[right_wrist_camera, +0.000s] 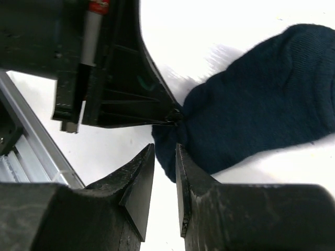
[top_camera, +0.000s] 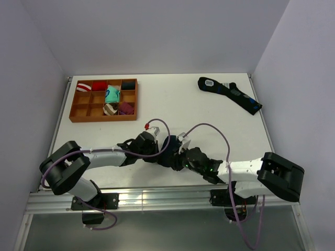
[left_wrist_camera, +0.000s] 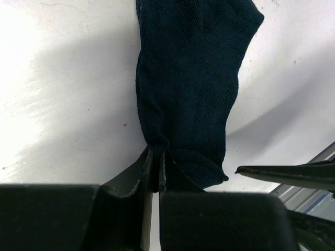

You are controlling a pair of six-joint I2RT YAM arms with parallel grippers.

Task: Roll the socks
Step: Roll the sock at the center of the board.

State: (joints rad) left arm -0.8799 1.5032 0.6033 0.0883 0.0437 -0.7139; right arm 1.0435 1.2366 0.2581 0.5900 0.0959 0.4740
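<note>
By the tabletop's [top_camera: 172, 104] near edge, the left claw's [left_wrist_camera: 156, 157] thin pinch on the socks [left_wrist_camera: 183, 78] might have slipped in rolling, while the right claw [right_wrist_camera: 165, 151] stood narrow, empty.

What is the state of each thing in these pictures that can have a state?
socks: lying flat, not rolled, one edge pinched.
left claw: shut on the socks' edge.
right claw: open by a narrow gap, tips at the socks' edge.
tray: partly filled; bundles in some compartments, others bare.
long sock: flat, unrolled, untouched.
</note>
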